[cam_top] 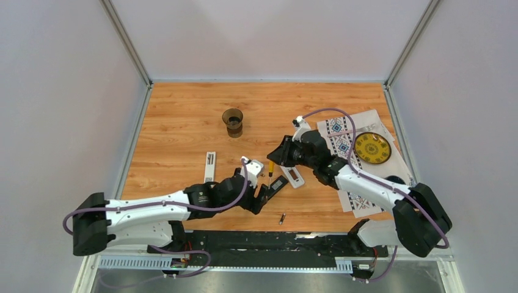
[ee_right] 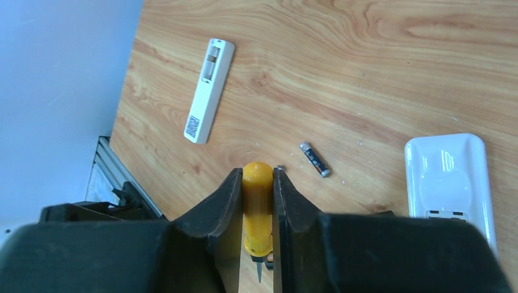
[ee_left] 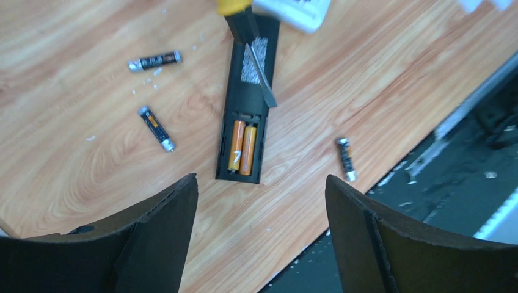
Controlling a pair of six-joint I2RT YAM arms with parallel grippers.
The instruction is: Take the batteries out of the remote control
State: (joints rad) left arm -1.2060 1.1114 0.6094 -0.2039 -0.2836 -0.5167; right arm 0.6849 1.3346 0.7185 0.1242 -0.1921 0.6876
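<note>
By the table's [cam_top: 183,110] near edge, left jaws gape above the remote [ee_left: 235,97]; right jaws pinch the screwdriver [ee_right: 257,201].

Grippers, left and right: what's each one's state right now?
Left gripper: open, holding nothing.
Right gripper: closed on the screwdriver.

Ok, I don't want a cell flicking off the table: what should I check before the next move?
1. Right gripper shut on the screwdriver handle: ok.
2. Left gripper open and empty above the black remote: ok.
3. Battery compartment uncovered: ok.
4. Two orange batteries out: not ok, both sit in the compartment.
5. Blade tip under a cell: not ok, it ends short of the compartment.
6. Three loose batteries clear of the remote: ok.
</note>
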